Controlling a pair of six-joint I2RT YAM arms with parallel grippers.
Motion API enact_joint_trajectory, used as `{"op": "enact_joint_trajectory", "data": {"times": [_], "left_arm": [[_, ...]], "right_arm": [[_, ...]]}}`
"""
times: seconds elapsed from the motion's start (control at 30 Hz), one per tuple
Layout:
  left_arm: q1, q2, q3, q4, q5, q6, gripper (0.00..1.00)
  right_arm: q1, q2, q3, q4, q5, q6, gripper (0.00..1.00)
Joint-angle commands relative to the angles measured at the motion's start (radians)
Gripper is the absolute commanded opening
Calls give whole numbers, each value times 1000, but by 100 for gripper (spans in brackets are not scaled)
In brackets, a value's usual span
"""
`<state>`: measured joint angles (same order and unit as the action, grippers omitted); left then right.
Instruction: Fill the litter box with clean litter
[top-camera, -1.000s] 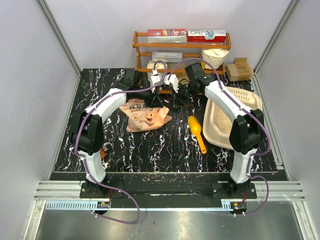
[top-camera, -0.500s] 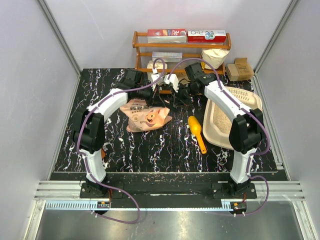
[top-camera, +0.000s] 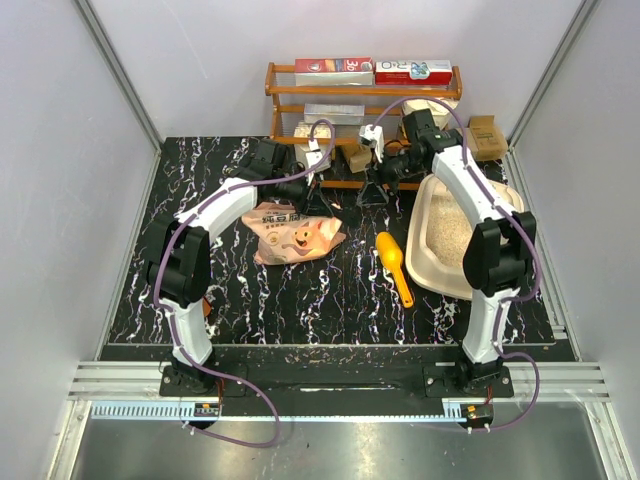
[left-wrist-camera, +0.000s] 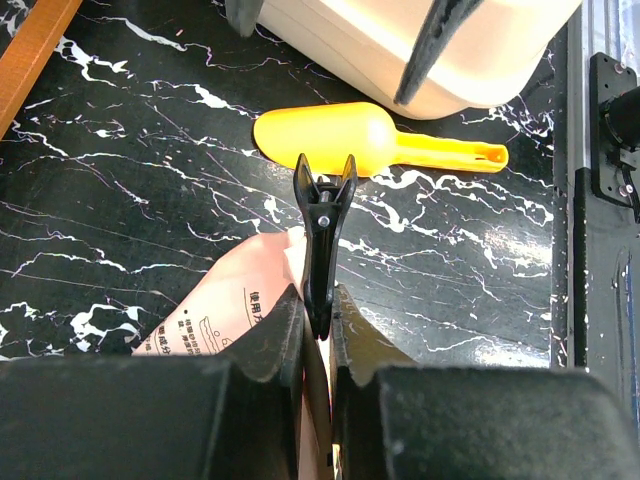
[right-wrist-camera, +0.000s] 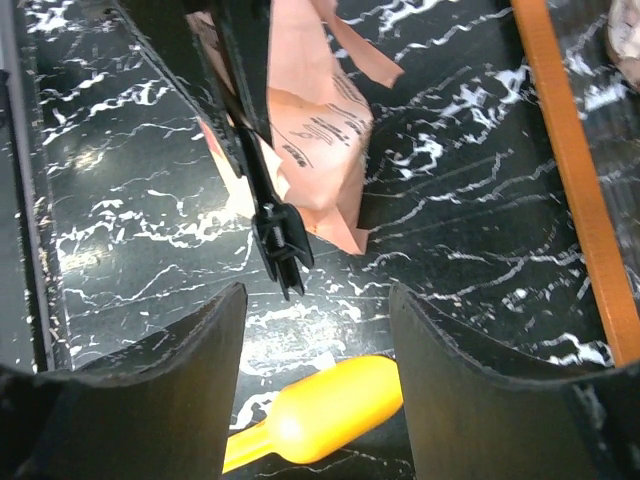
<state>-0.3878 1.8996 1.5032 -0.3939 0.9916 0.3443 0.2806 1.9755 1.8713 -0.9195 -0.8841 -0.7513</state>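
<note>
Left wrist view: left gripper (left-wrist-camera: 317, 318) pinches a pair of black scissors (left-wrist-camera: 324, 215) only at its end, so it may slip; right gripper (right-wrist-camera: 313, 300) gapes empty.

Black-jointed white arms (top-camera: 225, 200), trailing purple cables (top-camera: 250, 440), and a black-fingered left gripper (left-wrist-camera: 315, 300).

Pink-orange litter bag (top-camera: 295, 232), lying on the surface. Top view: a dark panel of Chinese characters above a cartoon cat face, too small to read. Left wrist view: the characters 使用方 in dark print on the bag's face. Right wrist view: rows of fine print, illegible. Behind the bag, on the wooden shelf rack (top-camera: 272, 100): a red box (top-camera: 333, 68) with digits resembling "30", and a white box (top-camera: 413, 70) with large unreadable letters.
</note>
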Motion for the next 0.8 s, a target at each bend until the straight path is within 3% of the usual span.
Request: {"op": "enact_joint_trajectory", "data": {"times": [0.0, 0.13, 0.5, 0.77], "left_arm": [[-19, -27, 46, 32, 88, 30, 0], [-19, -30, 45, 29, 87, 32, 0], [-19, -28, 48, 30, 93, 27, 0], [-19, -27, 49, 38, 87, 21, 0]], "right_arm": [[23, 69, 98, -142, -134, -106, 66], [38, 153, 202, -267, -165, -190, 67], [66, 201, 236, -326, -171, -255, 64], [71, 247, 282, -367, -191, -246, 45]]}}
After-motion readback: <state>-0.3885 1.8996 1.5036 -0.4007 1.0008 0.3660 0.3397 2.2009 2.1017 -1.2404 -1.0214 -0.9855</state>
